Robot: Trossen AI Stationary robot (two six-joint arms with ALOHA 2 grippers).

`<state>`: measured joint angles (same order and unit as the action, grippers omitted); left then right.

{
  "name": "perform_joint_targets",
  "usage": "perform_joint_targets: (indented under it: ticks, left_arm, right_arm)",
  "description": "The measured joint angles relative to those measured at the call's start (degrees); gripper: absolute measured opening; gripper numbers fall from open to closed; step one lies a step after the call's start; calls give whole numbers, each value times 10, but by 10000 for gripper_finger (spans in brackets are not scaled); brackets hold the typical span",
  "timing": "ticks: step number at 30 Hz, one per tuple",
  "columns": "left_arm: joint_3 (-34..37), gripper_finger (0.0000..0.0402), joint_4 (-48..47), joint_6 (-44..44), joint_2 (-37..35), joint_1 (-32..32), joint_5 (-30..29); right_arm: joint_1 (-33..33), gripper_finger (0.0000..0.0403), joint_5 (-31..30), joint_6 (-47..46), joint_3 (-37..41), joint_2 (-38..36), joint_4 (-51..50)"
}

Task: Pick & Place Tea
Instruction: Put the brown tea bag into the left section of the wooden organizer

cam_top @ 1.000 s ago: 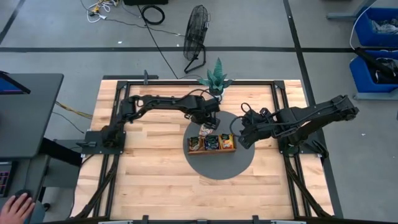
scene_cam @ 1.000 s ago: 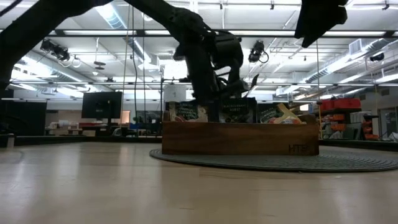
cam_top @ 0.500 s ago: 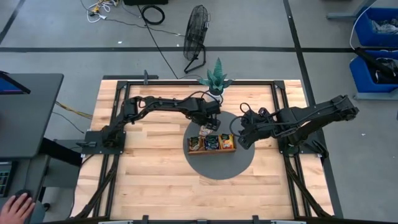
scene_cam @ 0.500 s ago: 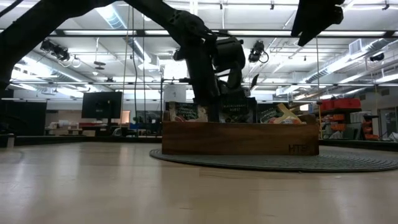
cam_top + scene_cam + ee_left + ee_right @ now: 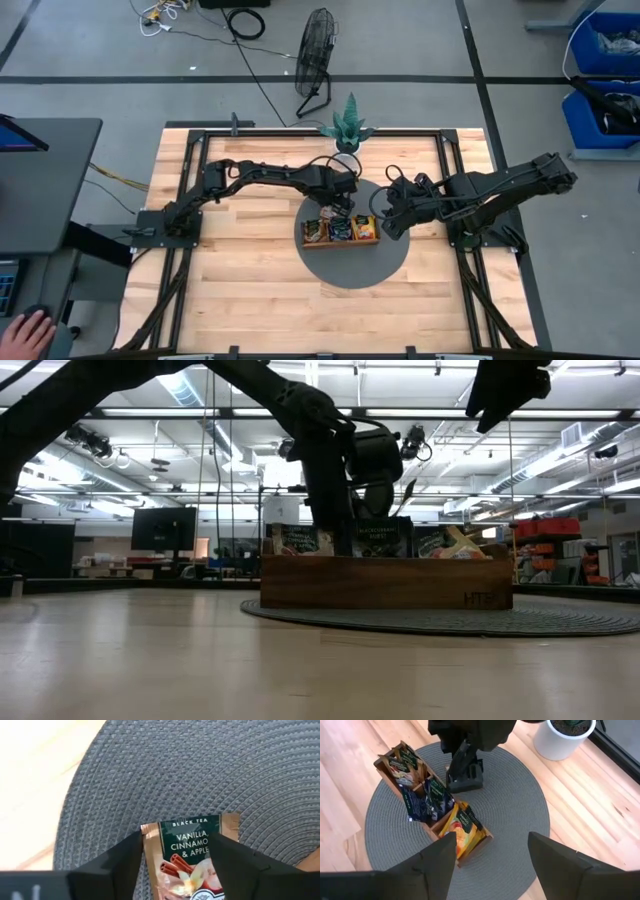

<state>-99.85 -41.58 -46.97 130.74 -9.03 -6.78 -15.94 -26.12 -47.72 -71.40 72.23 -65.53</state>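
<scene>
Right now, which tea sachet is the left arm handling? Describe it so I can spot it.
Start at the round grey mat and its wooden tray. Behind the tray, the left pincer has one sachet between its fingers: dark green, reading black tea, vanilla, cinnamon and apple, the only one outside the tray.

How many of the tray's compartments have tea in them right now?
3, all of them: green-and-tan sachets stand in one end, dark blue sachets in the middle, orange-yellow sachets in the other end. Any sachets tucked behind these may be hidden.

Light wooden table (image 5: 250,270) carrying a round grey woven mat (image 5: 350,272). A white plant pot (image 5: 563,739) stands beside the mat.
</scene>
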Motion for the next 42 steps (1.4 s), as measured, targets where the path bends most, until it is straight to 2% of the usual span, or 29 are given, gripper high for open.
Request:
perform_joint_targets:
  ticks: [5, 14, 21, 28, 33, 42]
  left_arm:
    - [1, 173, -2, 12, 0, 0, 1]
    - [1, 14, 1, 29, 1, 0, 2]
    - [-5, 5, -13, 50, -6, -2, -7]
    - [-29, 4, -38, 89, -52, -2, -71]
    - [-29, 3, -55, 91, -101, 3, -133]
    - [-30, 2, -76, 48, -194, 51, -285]
  right_arm:
    - [0, 254, 0, 0, 0, 0, 0]
    - [6, 254, 0, 0, 0, 0, 0]
    - [9, 254, 0, 2, 0, 0, -1]
    - [9, 254, -4, 2, 0, 0, -7]
    - [10, 254, -5, 2, 0, 0, -9]
    - [11, 254, -16, 1, 0, 0, -5]
